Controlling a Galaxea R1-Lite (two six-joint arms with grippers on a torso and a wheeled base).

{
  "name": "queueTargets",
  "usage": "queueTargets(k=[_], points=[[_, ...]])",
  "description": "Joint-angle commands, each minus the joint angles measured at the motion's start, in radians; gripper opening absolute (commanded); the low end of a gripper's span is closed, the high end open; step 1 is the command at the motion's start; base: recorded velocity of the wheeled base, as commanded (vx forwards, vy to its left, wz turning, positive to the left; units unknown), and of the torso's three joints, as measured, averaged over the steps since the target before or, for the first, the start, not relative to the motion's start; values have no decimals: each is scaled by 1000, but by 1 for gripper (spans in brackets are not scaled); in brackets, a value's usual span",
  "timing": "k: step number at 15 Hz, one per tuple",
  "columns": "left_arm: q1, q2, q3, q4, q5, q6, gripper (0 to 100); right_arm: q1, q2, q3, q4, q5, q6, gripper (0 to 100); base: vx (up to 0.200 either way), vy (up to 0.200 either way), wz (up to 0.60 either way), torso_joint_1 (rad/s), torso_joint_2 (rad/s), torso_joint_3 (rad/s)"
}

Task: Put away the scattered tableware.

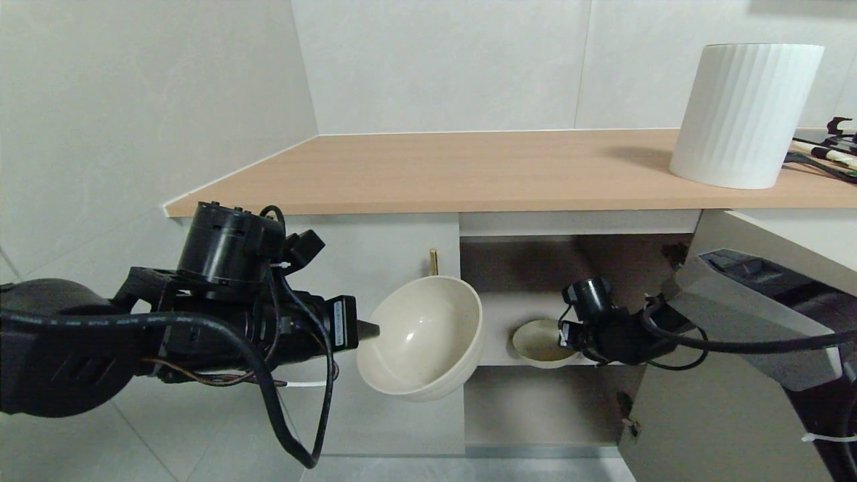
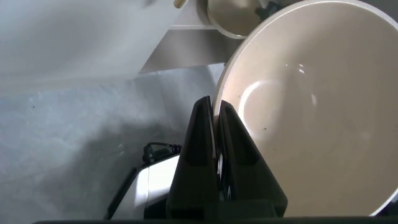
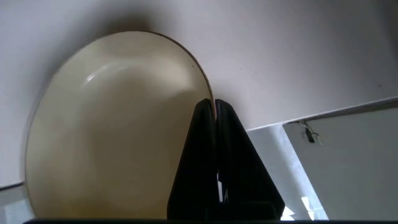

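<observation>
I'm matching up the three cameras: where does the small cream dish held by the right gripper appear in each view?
Head view: the small dish is right of centre, at the open cabinet's shelf, beside the big bowl.
Left wrist view: it lies beyond the big bowl's rim.
Right wrist view: it is large, just left of the fingers.
Shared landmark: the right gripper pinching its rim.

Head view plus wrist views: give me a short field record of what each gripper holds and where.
Left gripper: shut on rim of cream bowl, tilted on its side, before the closed cabinet door
Right gripper: shut on rim of shallow cream dish, at the open cabinet's shelf
Countertop: white ribbed container, far right
</observation>
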Motion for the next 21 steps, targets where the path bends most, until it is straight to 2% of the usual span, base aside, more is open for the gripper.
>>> queueTargets(k=[1, 7, 19, 20, 21], points=[[-3, 3, 1, -1, -1, 0, 0, -2, 39, -23, 3, -1, 1, 0, 0, 0, 0, 0, 0, 0], [-9, 11, 6, -1, 1, 0, 0, -25, 83, -100, 3, -61, 1, 0, 0, 0, 0, 0, 0, 0], [-9, 12, 4, -4, 7, -1, 0, -28, 131, -181, 3, -107, 4, 0, 0, 0, 0, 0, 0, 0], [-9, 12, 4, -4, 7, -1, 0, -28, 134, -190, 3, -110, 4, 100, 0, 0, 0, 0, 0, 0], [-9, 12, 4, -4, 7, -1, 0, -28, 138, -195, 3, -116, 4, 100, 0, 0, 0, 0, 0, 0]])
